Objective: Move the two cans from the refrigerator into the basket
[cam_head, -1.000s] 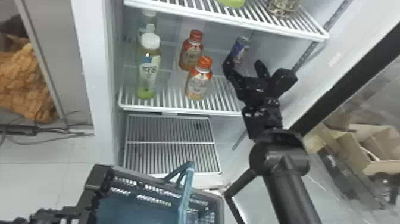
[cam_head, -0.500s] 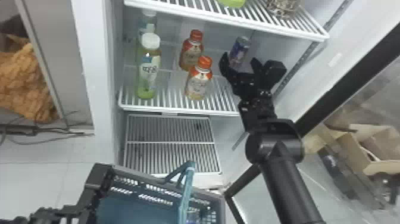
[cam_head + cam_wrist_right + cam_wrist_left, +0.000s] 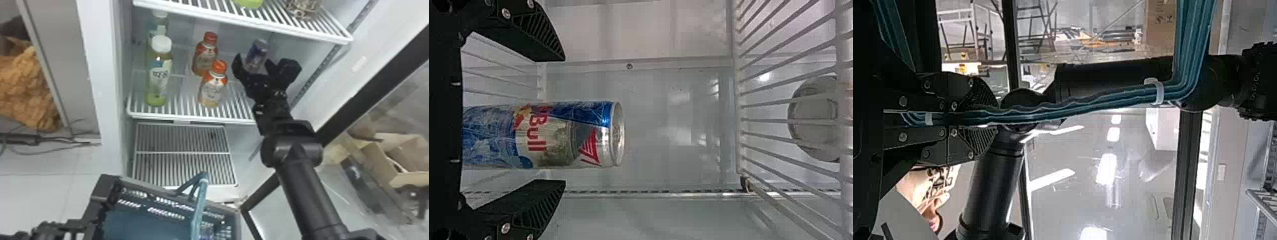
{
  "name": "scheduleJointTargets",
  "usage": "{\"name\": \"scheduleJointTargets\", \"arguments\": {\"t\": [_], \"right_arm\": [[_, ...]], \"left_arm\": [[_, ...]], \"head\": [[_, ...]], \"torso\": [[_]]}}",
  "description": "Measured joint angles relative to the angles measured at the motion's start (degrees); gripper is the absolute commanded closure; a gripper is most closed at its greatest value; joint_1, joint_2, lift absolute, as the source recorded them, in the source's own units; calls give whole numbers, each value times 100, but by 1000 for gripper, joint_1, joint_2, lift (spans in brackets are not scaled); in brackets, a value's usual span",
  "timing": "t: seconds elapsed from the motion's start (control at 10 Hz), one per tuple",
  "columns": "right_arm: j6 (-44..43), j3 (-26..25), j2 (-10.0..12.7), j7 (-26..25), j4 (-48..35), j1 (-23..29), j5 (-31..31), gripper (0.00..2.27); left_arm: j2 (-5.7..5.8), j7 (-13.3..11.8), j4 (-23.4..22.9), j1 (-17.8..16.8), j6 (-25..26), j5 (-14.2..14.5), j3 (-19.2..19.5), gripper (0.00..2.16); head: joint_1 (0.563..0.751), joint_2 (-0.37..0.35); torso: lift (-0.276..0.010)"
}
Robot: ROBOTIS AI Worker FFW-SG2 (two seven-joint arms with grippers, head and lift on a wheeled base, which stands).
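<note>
While the can (image 3: 546, 135) sat betw. the R gripper's (image 3: 255, 65) fingers, a gap on ea. side, we had 'em wide open, w/ nothing gripped.

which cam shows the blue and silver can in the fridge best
The right wrist view: the can is close up there, its top rim and printed side clear between the open jaws. The head view shows it smaller, its lower end behind the right gripper.

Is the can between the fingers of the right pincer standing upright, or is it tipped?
Upright: the can has its top toward the upper shelf in the sideways-turned right wrist view, and upward in the head view.
</note>
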Motion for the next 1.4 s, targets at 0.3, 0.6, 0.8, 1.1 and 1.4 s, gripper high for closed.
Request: {"name": "scheduleJointTargets", "arguments": {"t": [0.3,0.6,0.8,1.1,1.4], "right_arm": [[103,109,-22,-146,157,-164,-6,317],[196,148,-43,-163,277,-246,-90,702],[210,163,-45,-162,245,-247,-98,763],[140,154,-53,-162,70,-170,-98,763],[109,75,-60,-140,-281,100,-101,763]], "left_arm": [[0,0,11,-4,0,7,0,1210],[0,0,16,-18,0,9,-12,1210],[0,0,28,-16,0,21,-13,1210],[0,0,28,-4,0,43,-22,1208],[0,0,28,14,0,69,-15,1210]], "head": [[695,-350],[695,-350],[695,-350],[695,-350],[695,-350]], "torso": [[-266],[-266],[-266],[-266],[-266]]}}
